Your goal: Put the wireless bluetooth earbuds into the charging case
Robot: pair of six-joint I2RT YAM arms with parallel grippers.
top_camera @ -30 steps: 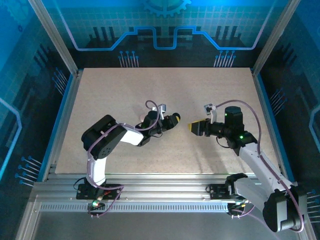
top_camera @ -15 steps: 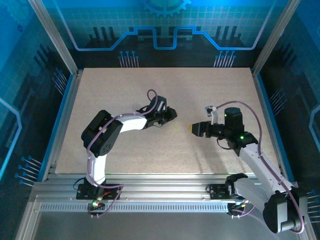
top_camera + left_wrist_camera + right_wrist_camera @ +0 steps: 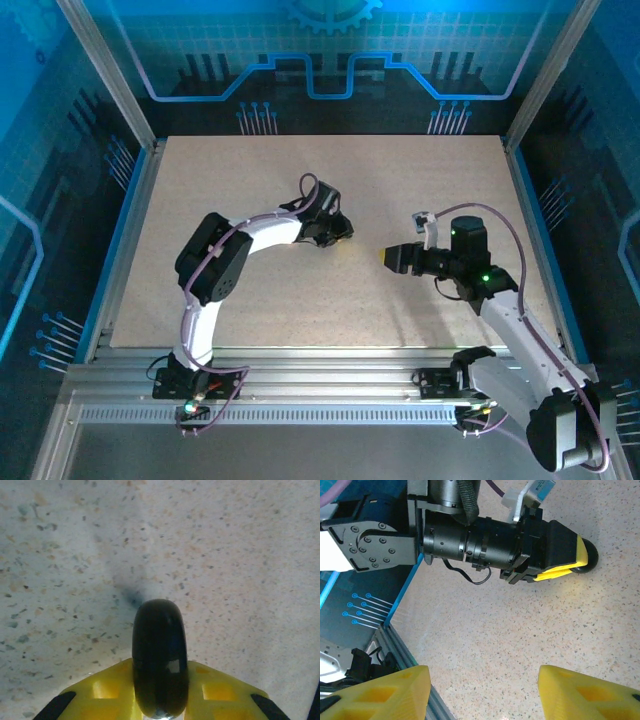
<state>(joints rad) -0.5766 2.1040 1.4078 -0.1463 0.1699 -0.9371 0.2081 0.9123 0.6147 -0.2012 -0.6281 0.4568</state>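
i am clamping my left gripper (image 3: 160,692) on a black round charging case (image 3: 160,650), its yellow fingers (image 3: 107,687) pressing on either side of it at the bottom centre of the left wrist frame. the case is standing edge-on and poking out past the fingertips, close over the speckled table (image 3: 240,555); i cannot tell whether it is touching. a dark smudge of shadow is lying just above it in that frame. i am holding my right gripper (image 3: 485,680) part open, its two yellow fingers sitting well apart in the lower corners of the right wrist frame, with bare table between them. in the top view it is pointing at the left gripper, near it but apart.
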